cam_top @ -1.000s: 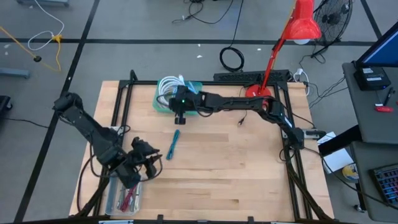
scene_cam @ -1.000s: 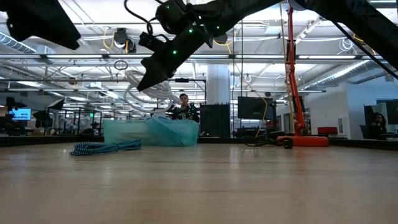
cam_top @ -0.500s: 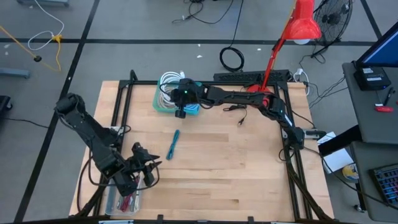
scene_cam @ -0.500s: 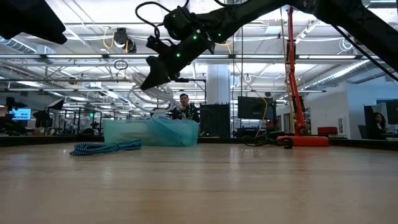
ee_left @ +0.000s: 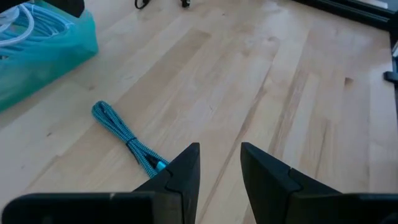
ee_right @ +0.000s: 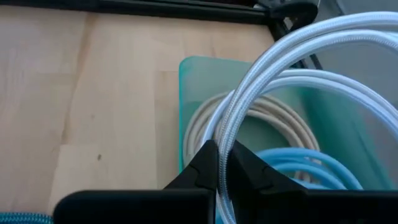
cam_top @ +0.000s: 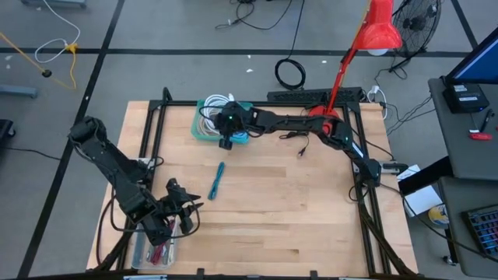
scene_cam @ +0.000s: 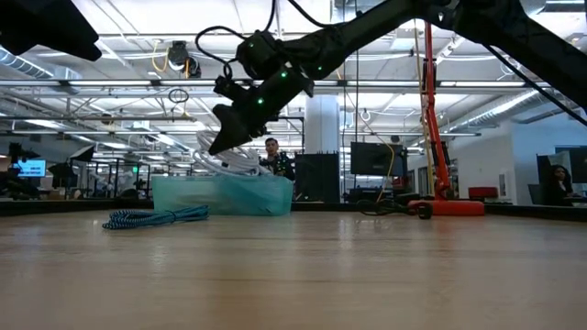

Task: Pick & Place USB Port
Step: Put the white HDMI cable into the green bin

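Observation:
A teal bin (cam_top: 208, 123) stands near the table's far edge and holds coils of white, cream and light-blue cable (ee_right: 292, 168). My right gripper (ee_right: 222, 163) hovers over its near rim, shut on a white braided cable (ee_right: 292, 56) whose loops hang down to the bin (scene_cam: 225, 194). A bundled blue braided cable (cam_top: 216, 180) lies flat on the table in front of the bin, also seen in the left wrist view (ee_left: 124, 138). My left gripper (ee_left: 219, 165) waits open above the table's near left part (cam_top: 183, 211), touching nothing. My right gripper pinches the white braided cable (ee_right: 225, 140) between its two fingers, coming from above and slanting down. The strands run between the fingertips and arch away in wide loops. The loops (scene_cam: 220, 163) hang below the fingers and reach into the top of the teal bin.
A clear tray with red and other small items sits at the near left corner beside my left arm. A red lamp stand (cam_top: 325, 113) and a black frame (cam_top: 366, 187) border the far right. Bare wood (cam_top: 296, 210) stretches across the middle and right.
My right gripper has moved toward the far edge and down over the teal bin, still shut, and the white cable's loops have sunk from hanging in the air to the bin's top. My left arm has drawn back toward the near edge.

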### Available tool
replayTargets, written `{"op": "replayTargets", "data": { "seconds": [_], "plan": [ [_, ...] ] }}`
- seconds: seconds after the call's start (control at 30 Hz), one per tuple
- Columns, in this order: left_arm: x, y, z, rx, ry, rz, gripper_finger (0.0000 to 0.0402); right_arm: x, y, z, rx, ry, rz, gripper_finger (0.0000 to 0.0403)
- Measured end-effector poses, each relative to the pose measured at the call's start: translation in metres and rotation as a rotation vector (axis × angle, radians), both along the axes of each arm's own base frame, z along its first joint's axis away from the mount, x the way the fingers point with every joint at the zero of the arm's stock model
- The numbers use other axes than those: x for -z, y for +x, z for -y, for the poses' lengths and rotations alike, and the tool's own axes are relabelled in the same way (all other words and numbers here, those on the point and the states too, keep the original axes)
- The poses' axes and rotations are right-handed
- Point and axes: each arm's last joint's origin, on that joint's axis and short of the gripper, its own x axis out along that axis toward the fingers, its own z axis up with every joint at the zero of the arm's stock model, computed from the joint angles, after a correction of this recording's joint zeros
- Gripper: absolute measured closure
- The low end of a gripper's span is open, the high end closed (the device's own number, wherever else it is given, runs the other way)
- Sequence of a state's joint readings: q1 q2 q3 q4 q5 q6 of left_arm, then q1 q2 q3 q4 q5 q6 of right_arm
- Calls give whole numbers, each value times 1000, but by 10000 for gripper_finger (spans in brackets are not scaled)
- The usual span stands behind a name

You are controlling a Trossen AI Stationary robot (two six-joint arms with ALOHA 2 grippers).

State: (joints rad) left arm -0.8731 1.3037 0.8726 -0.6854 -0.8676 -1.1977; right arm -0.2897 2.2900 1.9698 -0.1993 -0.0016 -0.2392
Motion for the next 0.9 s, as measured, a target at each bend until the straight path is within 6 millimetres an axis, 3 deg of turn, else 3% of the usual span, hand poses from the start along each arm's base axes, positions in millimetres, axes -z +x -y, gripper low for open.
{"op": "replayTargets", "data": {
  "seconds": [0.2, 0.57, 0.9],
  "plan": [
    [0, 0, 0, 5, 6, -2, 282, 3, -3, 6, -1, 68, 3, 396],
    [0, 0, 0, 2, 9, 3, 282, 30, -10, 4, 8, 93, -18, 396],
    [-1, 0, 0, -5, 18, 14, 282, 30, -7, -3, -57, 74, -6, 387]
  ]
}}
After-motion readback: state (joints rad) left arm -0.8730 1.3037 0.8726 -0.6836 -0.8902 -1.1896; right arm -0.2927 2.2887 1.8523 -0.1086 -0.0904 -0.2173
